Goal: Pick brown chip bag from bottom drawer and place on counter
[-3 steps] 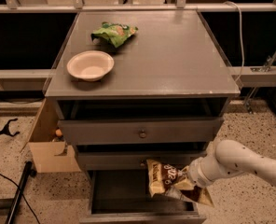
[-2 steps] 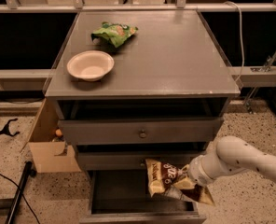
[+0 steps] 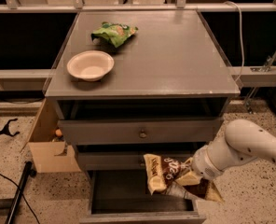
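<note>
The brown chip bag point(image 3: 162, 171) is dark brown and cream-yellow with white lettering. It hangs just above the open bottom drawer point(image 3: 138, 213), in front of the middle drawer. My gripper point(image 3: 184, 183) is shut on the bag's right side, with the white arm reaching in from the right. The counter point(image 3: 175, 55) is the grey cabinet top, well above the bag.
A cream bowl point(image 3: 90, 65) and a green snack bag point(image 3: 113, 32) lie on the counter's left half. Two shallower knobbed drawers point(image 3: 140, 132) sit above the bottom one. An open cardboard box point(image 3: 44, 143) stands at the cabinet's left. A dark pole point(image 3: 17, 195) lies on the floor.
The bag and my gripper have risen slightly and shifted a little right above the bottom drawer; the arm has drawn in somewhat.
</note>
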You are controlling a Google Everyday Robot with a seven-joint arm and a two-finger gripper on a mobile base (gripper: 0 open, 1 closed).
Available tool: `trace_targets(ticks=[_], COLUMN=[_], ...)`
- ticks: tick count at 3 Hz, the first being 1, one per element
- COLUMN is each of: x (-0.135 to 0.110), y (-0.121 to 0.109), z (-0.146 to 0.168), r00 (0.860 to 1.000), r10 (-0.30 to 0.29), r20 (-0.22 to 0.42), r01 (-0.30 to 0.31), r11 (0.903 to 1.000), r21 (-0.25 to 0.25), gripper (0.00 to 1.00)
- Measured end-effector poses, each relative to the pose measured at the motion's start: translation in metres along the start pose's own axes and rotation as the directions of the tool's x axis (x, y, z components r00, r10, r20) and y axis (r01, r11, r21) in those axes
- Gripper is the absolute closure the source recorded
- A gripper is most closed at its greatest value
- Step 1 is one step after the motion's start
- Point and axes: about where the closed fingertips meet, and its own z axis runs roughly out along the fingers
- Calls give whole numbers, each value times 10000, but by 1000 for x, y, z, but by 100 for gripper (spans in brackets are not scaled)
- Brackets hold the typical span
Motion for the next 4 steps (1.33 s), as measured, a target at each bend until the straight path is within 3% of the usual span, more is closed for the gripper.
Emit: trace_targets(ticks=[2, 3, 4], x=[-56, -91, -91], y=[29, 31, 31], z=[-87, -133, -133], r00=[9947, 9810, 9810], r10=[-756, -1389, -1389], r20=[702, 1354, 1354], r01=[680, 1161, 1161], r11=[9921, 9796, 9796], r21=[1050, 1638, 1638], gripper=[100, 100, 100])
